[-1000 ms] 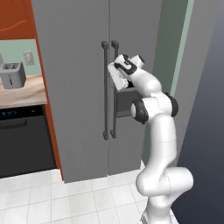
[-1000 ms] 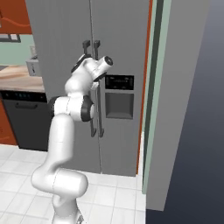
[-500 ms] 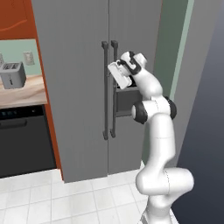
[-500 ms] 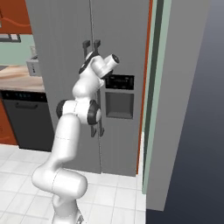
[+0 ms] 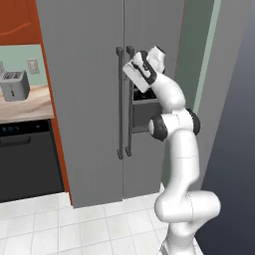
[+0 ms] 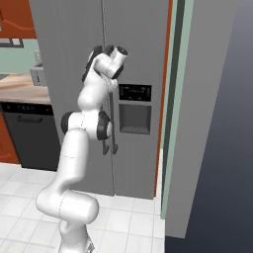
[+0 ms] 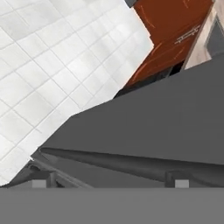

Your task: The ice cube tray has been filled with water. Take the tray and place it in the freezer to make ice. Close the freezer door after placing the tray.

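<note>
A simulated kitchen with white floor tiles (image 5: 60, 224) and orange-red cabinets (image 7: 175, 26): the tall grey fridge stands shut, its freezer door (image 6: 136, 59) carrying the dark dispenser recess (image 6: 134, 117) beside the plain door (image 5: 82, 74). The robot's fingers (image 7: 109, 183) stand wide apart, clamped on nothing, right at a vertical bar handle (image 7: 131, 164) near its top. A toaster (image 5: 15, 84) sits on the wooden worktop (image 5: 30, 104) above a black dishwasher (image 5: 27, 159). No writing is legible.
</note>
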You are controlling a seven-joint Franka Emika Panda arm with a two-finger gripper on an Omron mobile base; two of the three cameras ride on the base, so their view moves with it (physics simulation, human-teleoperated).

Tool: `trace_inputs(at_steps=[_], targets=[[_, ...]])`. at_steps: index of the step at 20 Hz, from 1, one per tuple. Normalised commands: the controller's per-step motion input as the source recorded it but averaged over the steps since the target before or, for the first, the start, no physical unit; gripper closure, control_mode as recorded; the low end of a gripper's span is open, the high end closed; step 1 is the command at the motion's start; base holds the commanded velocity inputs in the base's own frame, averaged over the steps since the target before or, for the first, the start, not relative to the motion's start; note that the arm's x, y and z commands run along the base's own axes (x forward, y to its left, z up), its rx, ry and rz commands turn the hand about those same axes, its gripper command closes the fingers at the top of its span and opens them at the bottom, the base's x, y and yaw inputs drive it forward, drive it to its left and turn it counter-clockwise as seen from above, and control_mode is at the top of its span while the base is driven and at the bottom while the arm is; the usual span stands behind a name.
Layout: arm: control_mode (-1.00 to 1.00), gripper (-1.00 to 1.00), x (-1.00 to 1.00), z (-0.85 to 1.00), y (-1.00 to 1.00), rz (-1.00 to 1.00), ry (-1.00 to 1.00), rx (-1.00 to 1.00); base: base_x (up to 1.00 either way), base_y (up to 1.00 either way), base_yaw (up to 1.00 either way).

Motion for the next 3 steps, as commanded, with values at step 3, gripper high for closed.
trace_inputs(at_steps=[3], targets=[[-1.0,-1.0,-0.68,0.0,0.16,-0.47,-0.49,-0.3,0.0,0.0,0.0]])
